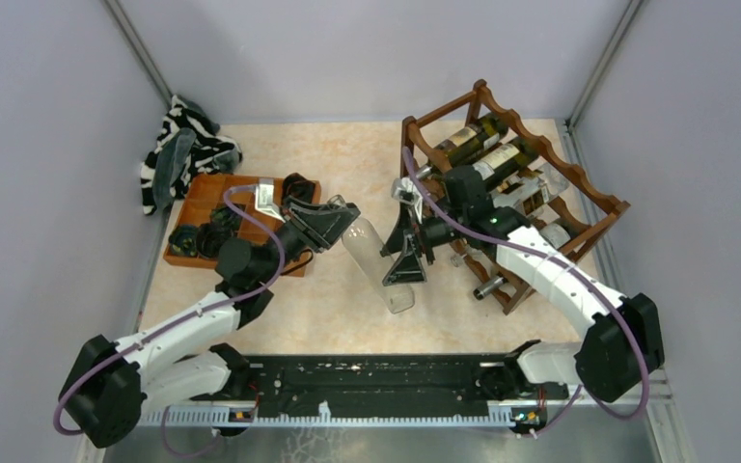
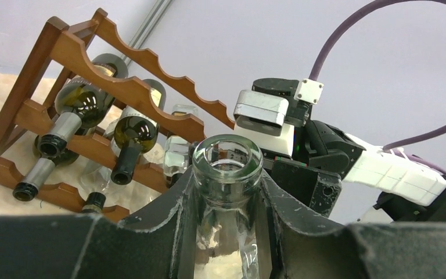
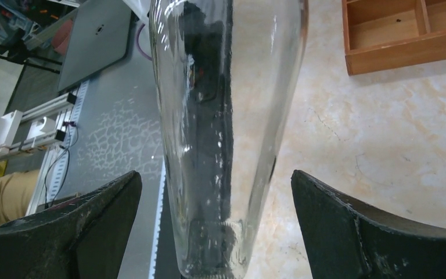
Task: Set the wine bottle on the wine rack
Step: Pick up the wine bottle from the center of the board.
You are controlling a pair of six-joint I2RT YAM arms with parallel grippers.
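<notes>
Table [image 1: 347, 154]: rack [image 2: 122, 87] back right, dark bottles [image 1: 478, 135] in it. Tray [image 3: 406, 52] back left. Clear bottle [image 1: 376, 265] tilted mid-table, left of rack, not on it. Left gripper [image 1: 333, 217] clamped on its neck. Right gripper [image 3: 218, 226] fingers wide apart, straddling its base, not touching.

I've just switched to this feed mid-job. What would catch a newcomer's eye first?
A clear wine bottle is held tilted at mid-table, its neck clamped in the left gripper. The right gripper stands wide open on either side of the bottle's lower body, with gaps on both sides. At the right rear, the wine rack already holds several dark bottles.
</notes>
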